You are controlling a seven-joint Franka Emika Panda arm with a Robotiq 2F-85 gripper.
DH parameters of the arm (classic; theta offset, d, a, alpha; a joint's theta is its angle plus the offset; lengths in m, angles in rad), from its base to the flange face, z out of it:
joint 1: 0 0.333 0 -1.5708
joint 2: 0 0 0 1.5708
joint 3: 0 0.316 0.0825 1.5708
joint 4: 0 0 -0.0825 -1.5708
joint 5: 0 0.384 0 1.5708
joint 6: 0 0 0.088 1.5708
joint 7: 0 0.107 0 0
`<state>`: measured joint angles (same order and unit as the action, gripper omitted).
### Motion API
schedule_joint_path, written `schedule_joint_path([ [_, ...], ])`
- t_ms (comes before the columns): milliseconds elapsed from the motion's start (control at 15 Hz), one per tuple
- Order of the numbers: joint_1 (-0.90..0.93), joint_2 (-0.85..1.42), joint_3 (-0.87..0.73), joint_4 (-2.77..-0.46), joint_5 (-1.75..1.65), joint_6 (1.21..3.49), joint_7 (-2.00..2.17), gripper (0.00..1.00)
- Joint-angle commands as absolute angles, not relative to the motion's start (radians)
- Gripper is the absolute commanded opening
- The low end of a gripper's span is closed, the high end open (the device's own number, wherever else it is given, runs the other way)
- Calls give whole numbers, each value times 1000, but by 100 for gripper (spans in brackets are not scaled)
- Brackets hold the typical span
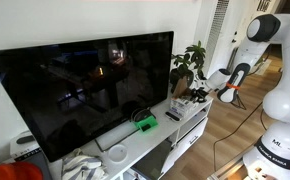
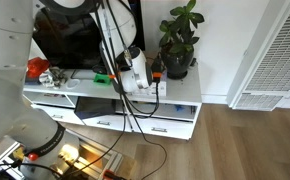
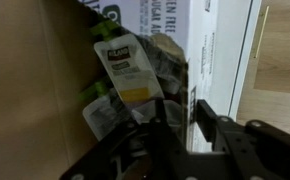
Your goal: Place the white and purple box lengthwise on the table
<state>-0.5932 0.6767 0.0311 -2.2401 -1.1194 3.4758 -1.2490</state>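
- My gripper [image 3: 185, 132]: jaws partly apart. The white and purple box [image 3: 170, 25] runs down into the gap, printed face toward me. Can't tell if the pads actually grip it.
- Box is at the table [image 2: 183, 95] end w/ the plant pot [image 2: 177, 66], just beside the pot.
- Green box [image 2: 103, 77] is further along, toward mid-table.
- TV [image 1: 85, 85] stands along the back edge.

Arm [image 1: 240, 72] stretched forward, end effector [image 3: 180, 128] lowered
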Motion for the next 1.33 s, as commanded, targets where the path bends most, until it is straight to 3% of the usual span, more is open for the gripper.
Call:
schedule_joint_path([
  [0,-643,571,61,-2296,-1145,3470,-1208,69],
  [267,-759,467,153,-2378,-1196,3367,-1093,98],
  [333,-820,447,212,-2411,-1214,3311,-1052,99],
  [733,-1288,437,635,-2573,-1009,3152,-1076,100],
  [1067,-1689,482,1006,-2522,-720,2938,-1110,100],
  [1267,-1886,489,1233,-2435,-507,2682,-1132,100],
])
